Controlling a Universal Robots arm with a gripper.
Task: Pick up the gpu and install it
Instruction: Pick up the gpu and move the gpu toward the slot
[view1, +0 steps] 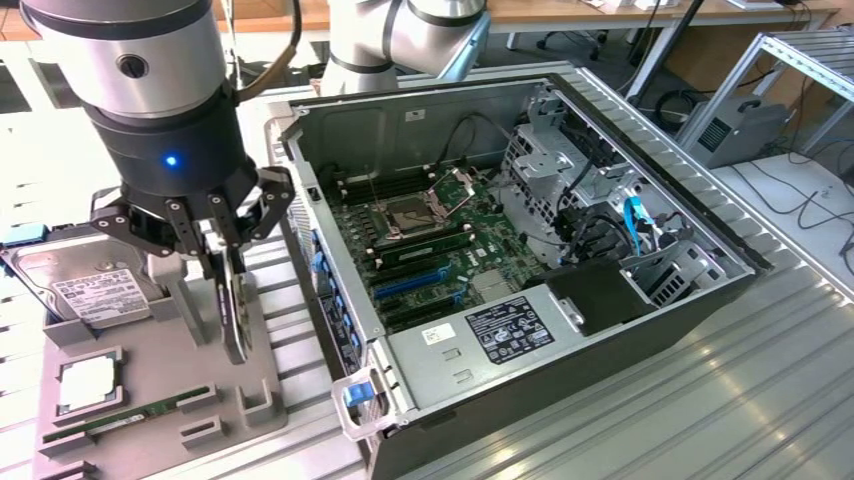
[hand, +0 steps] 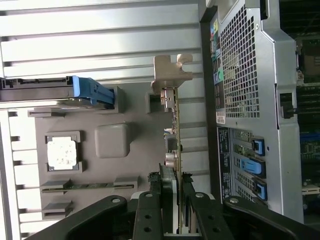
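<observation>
Standing on its thin edge, the gpu (view1: 238, 330) is over the gray tray (view1: 147, 370), just beside the computer case (view1: 387, 130). The gripper (view1: 227, 262) is closed on its upper edge, one finger on each side. The pick-up step is in hand; I cannot tell if the gpu has left its holder. Moving it calls for a straight lift clear of the case wall.

Ribbed table (view1: 747, 400), grey tray (view1: 147, 350), open computer case (view1: 507, 400)
</observation>
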